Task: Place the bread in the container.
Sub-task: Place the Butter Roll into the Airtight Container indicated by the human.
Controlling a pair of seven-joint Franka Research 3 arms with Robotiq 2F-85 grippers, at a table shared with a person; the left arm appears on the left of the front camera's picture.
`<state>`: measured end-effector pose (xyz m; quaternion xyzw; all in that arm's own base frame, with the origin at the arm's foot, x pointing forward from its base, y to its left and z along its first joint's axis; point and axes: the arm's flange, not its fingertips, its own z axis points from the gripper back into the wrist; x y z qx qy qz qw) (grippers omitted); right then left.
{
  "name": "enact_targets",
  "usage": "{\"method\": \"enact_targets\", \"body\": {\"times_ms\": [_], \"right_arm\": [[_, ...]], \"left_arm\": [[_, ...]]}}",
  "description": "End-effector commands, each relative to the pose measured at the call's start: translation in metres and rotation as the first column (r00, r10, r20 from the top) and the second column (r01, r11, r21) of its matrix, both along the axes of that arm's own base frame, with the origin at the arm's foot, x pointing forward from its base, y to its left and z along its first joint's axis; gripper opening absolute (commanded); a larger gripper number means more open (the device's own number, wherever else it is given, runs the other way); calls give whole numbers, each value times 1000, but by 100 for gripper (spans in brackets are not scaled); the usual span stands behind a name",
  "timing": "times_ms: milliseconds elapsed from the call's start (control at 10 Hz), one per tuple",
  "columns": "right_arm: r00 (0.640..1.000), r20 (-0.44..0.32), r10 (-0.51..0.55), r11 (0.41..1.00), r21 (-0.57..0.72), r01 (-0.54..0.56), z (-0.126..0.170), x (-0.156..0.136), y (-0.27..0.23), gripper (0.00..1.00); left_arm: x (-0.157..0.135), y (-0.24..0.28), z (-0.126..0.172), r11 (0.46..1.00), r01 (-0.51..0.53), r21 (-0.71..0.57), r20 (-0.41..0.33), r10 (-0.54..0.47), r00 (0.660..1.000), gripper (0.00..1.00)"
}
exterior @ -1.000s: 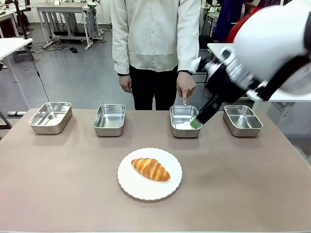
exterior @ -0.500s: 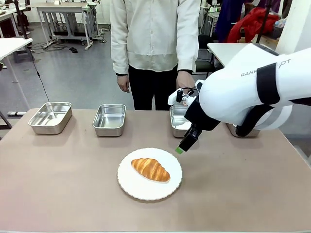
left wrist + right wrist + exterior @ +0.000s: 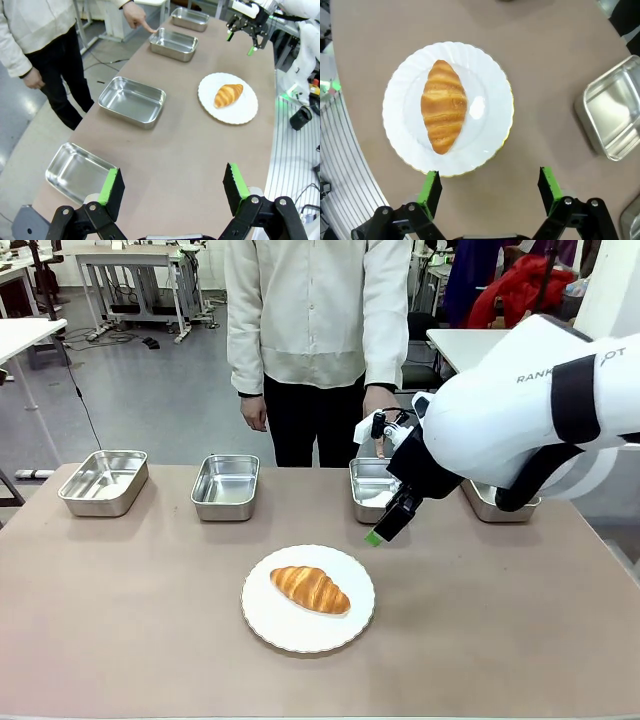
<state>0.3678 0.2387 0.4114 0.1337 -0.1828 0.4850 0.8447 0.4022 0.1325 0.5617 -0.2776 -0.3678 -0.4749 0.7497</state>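
The bread (image 3: 310,589) lies on its side on a round white plate (image 3: 268,625), near the middle of the table (image 3: 120,620) and on the robot's side of a row of 4 steel pans. The container (image 3: 368,487) is the 3rd pan from the robot's left, just beyond the plate and apart from it. A person's hand (image 3: 137,15) points 1 finger down at its far edge.

The right gripper (image 3: 487,185) hangs above the table between plate and container. Its fingers are spread wide with nothing between them. In the right wrist view the bread lies beyond the fingertips, and the plate's rim is close to 1 of them.

The left gripper (image 3: 173,185) hovers over the robot's left end of the table, its fingers also spread and empty, with the 1st pan (image 3: 77,172) just beside 1 finger. The 2nd pan (image 3: 132,100) and the 4th pan (image 3: 190,18) stand in line with the container, all well apart from the bread.
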Motion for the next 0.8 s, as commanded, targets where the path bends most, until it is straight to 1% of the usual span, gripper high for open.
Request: {"method": "enact_targets", "body": {"times_ms": [0,200,300,400,500,600,700], "right_arm": [[999,-31,10,999,-36,-11,-8,14,41,100],[998,-56,-13,998,-70,9,-22,24,68,100],[997,-69,-31,995,-93,25,-31,23,80,100],[998,-53,-27,993,-112,21,-40,22,94,100],[998,-57,-31,991,-130,24,-47,19,107,100],[997,-76,-33,990,-136,23,-51,16,117,100],[995,-86,-44,985,-168,29,-58,15,128,100]], "left_arm": [[-3,0,0,1000,3,8,-8,-3,1000,100],[-3,0,0,1000,3,8,-8,-3,1000,100],[-3,0,0,1000,3,8,-8,-3,1000,100],[-3,0,0,1000,3,8,-8,-3,1000,100],[-3,0,0,1000,3,8,-8,-3,1000,100],[-3,0,0,1000,3,8,-8,-3,1000,100],[-3,0,0,1000,3,8,-8,-3,1000,100]]}}
